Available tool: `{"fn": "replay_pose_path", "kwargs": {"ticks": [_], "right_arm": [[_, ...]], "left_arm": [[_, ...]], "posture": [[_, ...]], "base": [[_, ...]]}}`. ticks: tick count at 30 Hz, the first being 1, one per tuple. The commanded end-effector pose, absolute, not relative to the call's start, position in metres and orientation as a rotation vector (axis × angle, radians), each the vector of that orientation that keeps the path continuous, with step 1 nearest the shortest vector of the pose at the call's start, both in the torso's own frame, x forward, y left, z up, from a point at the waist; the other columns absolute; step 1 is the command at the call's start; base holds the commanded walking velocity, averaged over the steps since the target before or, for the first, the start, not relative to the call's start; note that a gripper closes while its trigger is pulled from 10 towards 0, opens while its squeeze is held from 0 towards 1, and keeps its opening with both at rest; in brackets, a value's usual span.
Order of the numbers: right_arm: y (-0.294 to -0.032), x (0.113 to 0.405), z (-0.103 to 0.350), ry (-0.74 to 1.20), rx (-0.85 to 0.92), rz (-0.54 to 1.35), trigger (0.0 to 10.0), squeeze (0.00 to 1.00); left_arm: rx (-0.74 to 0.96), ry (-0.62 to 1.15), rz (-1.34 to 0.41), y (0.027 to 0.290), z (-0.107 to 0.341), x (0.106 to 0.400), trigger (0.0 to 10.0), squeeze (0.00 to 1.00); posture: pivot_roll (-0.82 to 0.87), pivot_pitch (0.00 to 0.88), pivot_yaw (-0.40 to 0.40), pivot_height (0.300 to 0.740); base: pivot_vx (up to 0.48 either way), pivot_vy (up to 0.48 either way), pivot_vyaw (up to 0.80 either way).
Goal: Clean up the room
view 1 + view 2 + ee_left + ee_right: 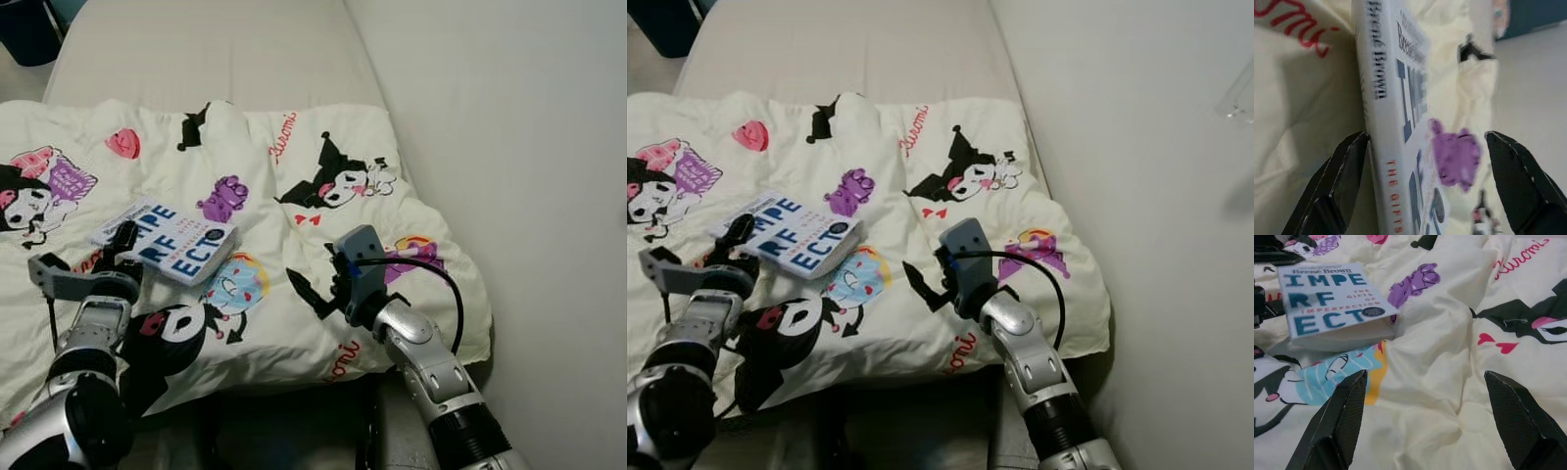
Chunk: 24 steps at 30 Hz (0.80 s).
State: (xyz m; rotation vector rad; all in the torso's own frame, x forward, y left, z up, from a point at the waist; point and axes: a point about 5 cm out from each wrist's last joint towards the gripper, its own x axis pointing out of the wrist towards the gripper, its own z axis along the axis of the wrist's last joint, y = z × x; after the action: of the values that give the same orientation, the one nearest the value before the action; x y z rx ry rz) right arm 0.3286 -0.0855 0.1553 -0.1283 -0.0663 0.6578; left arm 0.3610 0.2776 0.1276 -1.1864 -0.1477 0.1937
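A white paperback book (174, 242) with blue lettering lies on the cartoon-print blanket (294, 196) that covers the bed. My left gripper (123, 238) is at the book's near left edge, open, with the spine (1382, 122) standing between its two black fingers (1339, 181). The left wrist view shows one finger touching the spine side and the other finger apart from the cover. My right gripper (312, 292) hovers open over the blanket to the right of the book (1332, 298), with nothing between its fingers (1337, 421).
The bare mattress (216, 49) stretches beyond the blanket. A white wall (509, 147) runs close along the bed's right side. A dark bin (27, 29) stands on the floor at the far left. The blanket's front edge hangs over the bed's near side.
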Motion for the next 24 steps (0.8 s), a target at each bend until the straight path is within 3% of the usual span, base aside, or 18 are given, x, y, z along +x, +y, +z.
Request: {"fn": "replay_pose_path", "kwargs": {"ticks": [1, 3, 4, 5, 19, 24], "right_arm": [[-0.086, 0.324, 0.150, -0.044, -0.127, 0.665, 10.0, 0.00], [-0.086, 0.324, 0.150, -0.044, -0.127, 0.665, 10.0, 0.00], [-0.085, 0.324, 0.150, -0.045, -0.126, 0.665, 10.0, 0.00], [-0.085, 0.324, 0.150, -0.045, -0.124, 0.665, 10.0, 0.00], [-0.083, 0.324, 0.152, -0.058, -0.109, 0.677, 10.0, 0.00], [-0.066, 0.301, 0.162, -0.095, 0.004, 0.970, 10.0, 0.00]], "left_arm": [[-1.149, -0.086, 0.260, 0.280, 0.115, 0.356, 6.3, 0.00], [-1.149, -0.086, 0.260, 0.280, 0.115, 0.356, 6.3, 0.00], [-1.151, -0.078, 0.269, 0.280, 0.114, 0.356, 4.5, 0.00], [-1.152, -0.063, 0.275, 0.279, 0.113, 0.356, 0.0, 0.00], [-1.137, -0.072, 0.202, 0.277, 0.112, 0.355, 0.0, 0.00], [-1.134, -0.090, 0.184, 0.278, 0.115, 0.355, 0.0, 0.00]], "posture": [[-0.11, 0.371, 0.019, 0.570], [-0.11, 0.371, 0.019, 0.570], [-0.11, 0.371, 0.019, 0.570], [-0.11, 0.371, 0.019, 0.570], [-0.12, 0.363, 0.019, 0.570], [-0.11, 0.360, 0.020, 0.570]], "base": [[0.000, 0.000, 0.00], [0.000, 0.000, 0.00], [0.000, 0.000, 0.00], [0.000, 0.000, 0.00], [0.000, 0.000, 0.00], [0.000, 0.000, 0.00]]}}
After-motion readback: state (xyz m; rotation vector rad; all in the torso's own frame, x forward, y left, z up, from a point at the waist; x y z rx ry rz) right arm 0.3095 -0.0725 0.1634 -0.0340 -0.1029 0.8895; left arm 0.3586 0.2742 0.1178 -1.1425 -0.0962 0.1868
